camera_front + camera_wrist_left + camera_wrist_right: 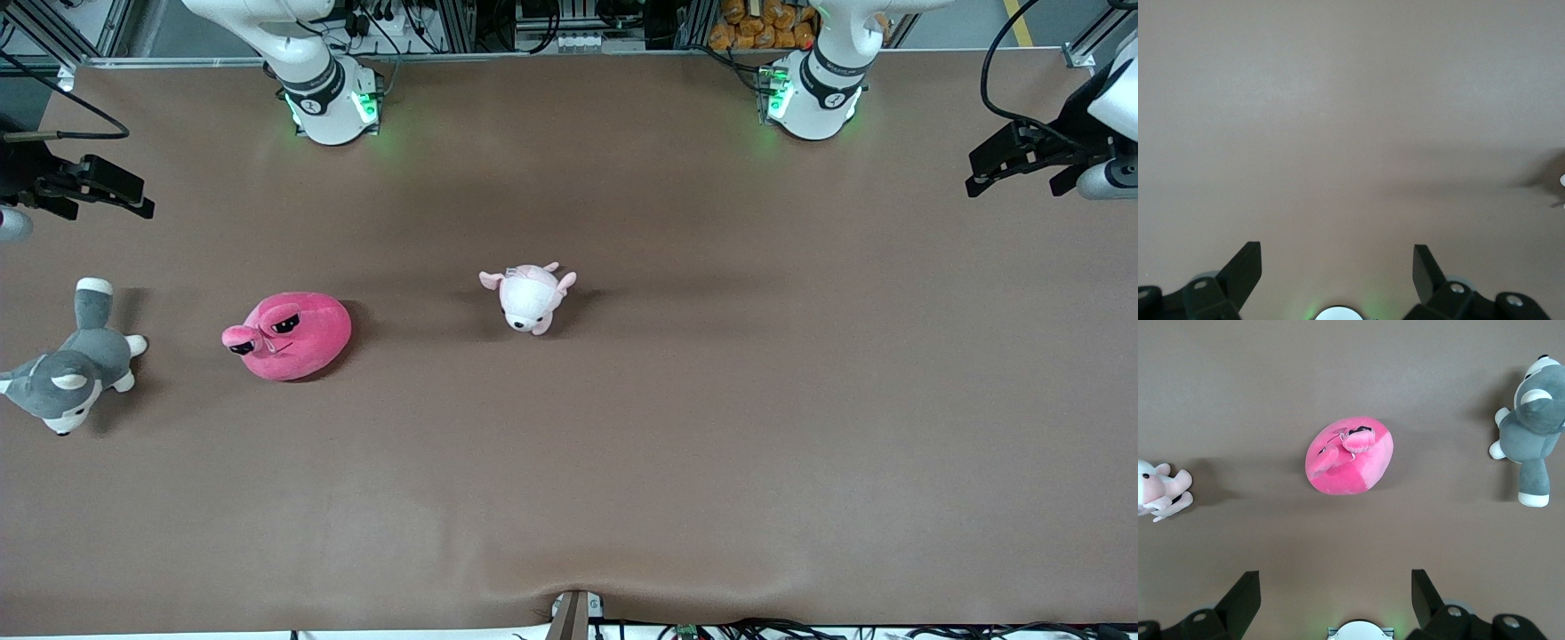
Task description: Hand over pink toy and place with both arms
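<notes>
The pink toy (289, 336) is a round hot-pink plush with black scowling eyes. It lies on the brown table toward the right arm's end, and it also shows in the right wrist view (1350, 457). My right gripper (133, 196) hangs open and empty over the right arm's end of the table, apart from the toy; its jaws (1336, 583) stand wide apart. My left gripper (987, 173) hangs open and empty over the left arm's end of the table. Its wrist view shows only bare table under the gripper (1337, 257).
A small pale-pink-and-white plush (531, 296) lies near the table's middle and shows in the right wrist view (1158, 490). A grey-and-white plush dog (76, 364) lies at the right arm's end of the table, beside the pink toy, and shows in the right wrist view (1531, 427).
</notes>
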`<state>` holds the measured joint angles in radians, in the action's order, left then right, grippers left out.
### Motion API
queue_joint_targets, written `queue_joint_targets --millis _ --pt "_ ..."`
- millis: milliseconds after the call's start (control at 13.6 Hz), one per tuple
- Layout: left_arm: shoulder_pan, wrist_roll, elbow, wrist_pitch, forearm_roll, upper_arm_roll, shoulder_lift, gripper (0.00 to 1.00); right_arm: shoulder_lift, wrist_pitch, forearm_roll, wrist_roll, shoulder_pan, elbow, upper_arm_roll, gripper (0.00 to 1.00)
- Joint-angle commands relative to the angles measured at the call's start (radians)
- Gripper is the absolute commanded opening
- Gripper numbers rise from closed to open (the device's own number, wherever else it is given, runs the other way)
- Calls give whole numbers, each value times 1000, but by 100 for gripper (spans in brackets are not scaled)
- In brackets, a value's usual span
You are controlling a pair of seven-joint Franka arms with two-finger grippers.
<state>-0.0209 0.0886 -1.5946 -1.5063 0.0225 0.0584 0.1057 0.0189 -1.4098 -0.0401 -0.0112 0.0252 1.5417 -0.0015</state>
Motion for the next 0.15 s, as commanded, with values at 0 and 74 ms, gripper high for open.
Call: queue_joint_targets --millis 0,74 --pt "3 -4 31 6 -4 1 -12 100 4 0 3 -9 10 -2 6 100" --pt "3 -4 31 6 -3 1 -14 100 4 -1 3 -9 12 -2 6 100"
